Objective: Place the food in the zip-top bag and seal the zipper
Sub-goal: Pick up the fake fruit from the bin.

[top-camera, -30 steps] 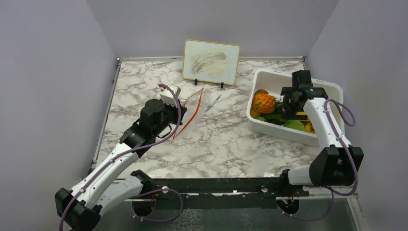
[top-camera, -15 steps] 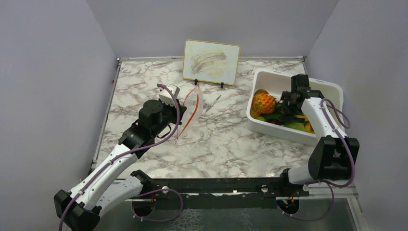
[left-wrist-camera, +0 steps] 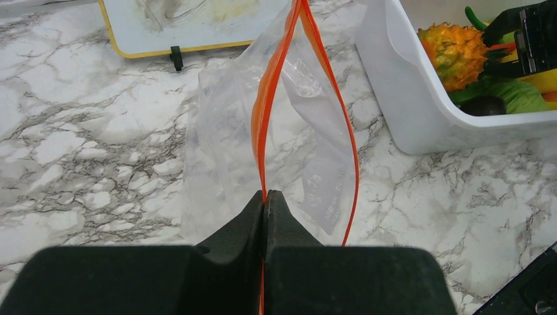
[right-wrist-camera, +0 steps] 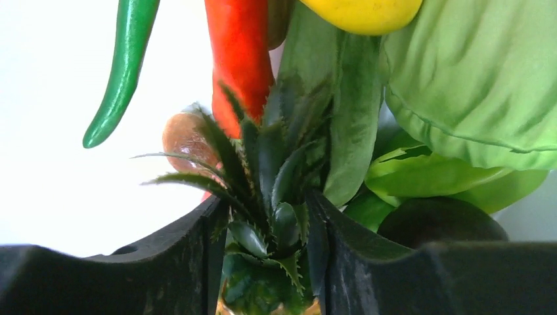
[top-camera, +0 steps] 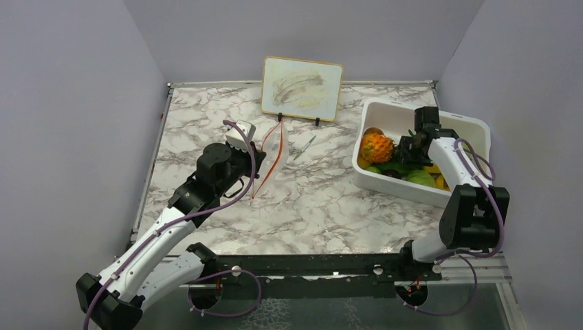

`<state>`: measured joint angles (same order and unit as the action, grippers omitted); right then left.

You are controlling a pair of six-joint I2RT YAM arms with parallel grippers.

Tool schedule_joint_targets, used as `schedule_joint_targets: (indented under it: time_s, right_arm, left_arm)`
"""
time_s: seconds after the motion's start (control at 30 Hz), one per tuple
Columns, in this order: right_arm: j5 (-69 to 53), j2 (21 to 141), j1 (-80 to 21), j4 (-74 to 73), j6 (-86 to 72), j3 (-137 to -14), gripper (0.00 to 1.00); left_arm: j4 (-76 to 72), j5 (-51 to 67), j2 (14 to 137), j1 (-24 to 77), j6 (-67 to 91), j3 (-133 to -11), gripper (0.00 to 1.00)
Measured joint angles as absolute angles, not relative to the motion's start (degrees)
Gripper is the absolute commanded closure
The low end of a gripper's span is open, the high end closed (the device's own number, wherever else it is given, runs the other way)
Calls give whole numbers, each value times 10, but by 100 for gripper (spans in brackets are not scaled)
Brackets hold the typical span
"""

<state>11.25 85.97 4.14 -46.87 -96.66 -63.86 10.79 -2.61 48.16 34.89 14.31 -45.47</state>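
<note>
Scene: marble table (top-camera: pixel 323 206) seen from above, with a white bin (top-camera: pixel 395 185) on its right side and a small framed board (top-camera: pixel 302 87) standing at the back.
Left gripper (left-wrist-camera: pixel 265 197): jaws pressed fully together on one side of the zipper (left-wrist-camera: pixel 258 125), holding the zip-top bag (left-wrist-camera: pixel 223 131) by that strip.
Zip-top bag: clear pouch left of the table's centre, in front of the board. Its two red-orange strips bow apart, so the mouth gapes.
Right gripper (right-wrist-camera: pixel 266 203): down inside the bin, jaws narrow, one finger on each side of the pineapple's green crown (right-wrist-camera: pixel 269 170). The leaves fill the gap; I cannot tell whether they are gripped.
Pineapple (top-camera: pixel 378 146): spiky orange, lying at the left end of the bin.
Other food: red pepper (right-wrist-camera: pixel 240 52), green pod (right-wrist-camera: pixel 121 72), yellow fruit (right-wrist-camera: pixel 361 10) and green leaves (right-wrist-camera: pixel 473 85), all close around the crown.
Grey stick (top-camera: pixel 304 146): lying on the table between bag and bin.
</note>
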Motion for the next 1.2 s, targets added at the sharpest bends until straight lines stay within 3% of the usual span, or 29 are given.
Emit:
schedule_joint_targets:
  time_s: [0.07, 0.63, 0.93, 1.2]
  right_arm:
    - [112, 858, 41, -456, -959, -632, 72]
    - [130, 718, 41, -314, -837, -536, 78]
    - [152, 598, 41, -184, -632, -482, 80]
    - [68, 525, 41, -67, -443, -472, 81]
  left_arm:
    - [108, -26, 481, 349, 143, -455, 100]
    - [108, -26, 481, 349, 140, -454, 100]
    - [108, -26, 481, 349, 140, -454, 100]
    - [108, -26, 481, 349, 140, -454, 100]
